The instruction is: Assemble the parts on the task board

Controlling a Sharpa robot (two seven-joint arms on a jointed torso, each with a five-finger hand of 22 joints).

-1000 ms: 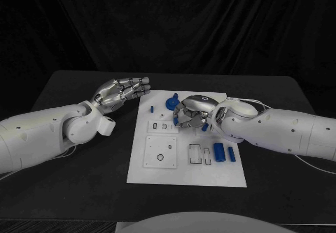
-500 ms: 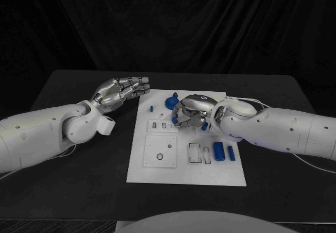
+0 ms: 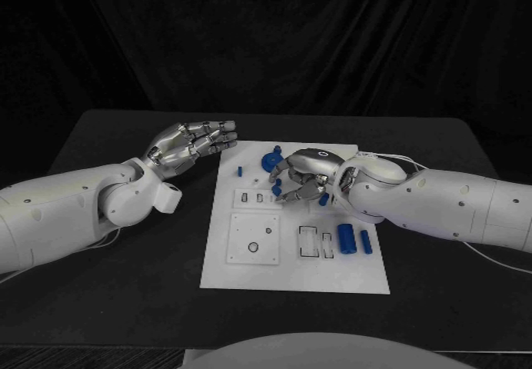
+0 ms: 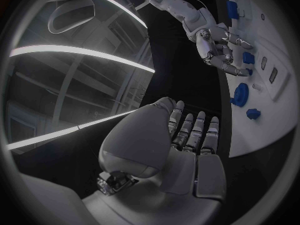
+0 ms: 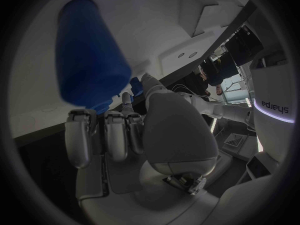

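The white task board (image 3: 333,277) lies in the middle of the table. My right hand (image 3: 301,175) hovers over its upper middle, fingers bent down. A blue peg (image 5: 87,60) stands free between its parted fingertips; the head view shows a sliver of that peg (image 3: 276,187). Another blue piece (image 3: 325,200) lies under the wrist. My left hand (image 3: 194,142) hangs off the board's upper left corner, fingers open and holding nothing. A blue gear-like part (image 3: 271,161) and a small blue part (image 3: 238,171) lie at the board's top.
Two blue cylinders (image 3: 346,240) (image 3: 366,242) lie side by side on the board's right half. A square slotted plate (image 3: 255,240) and narrow slots (image 3: 317,242) sit in the board's middle. Black table (image 3: 133,292) surrounds the board.
My right hand has shifted slightly towards the board's top left, its fingers a little looser. The left hand has not moved.
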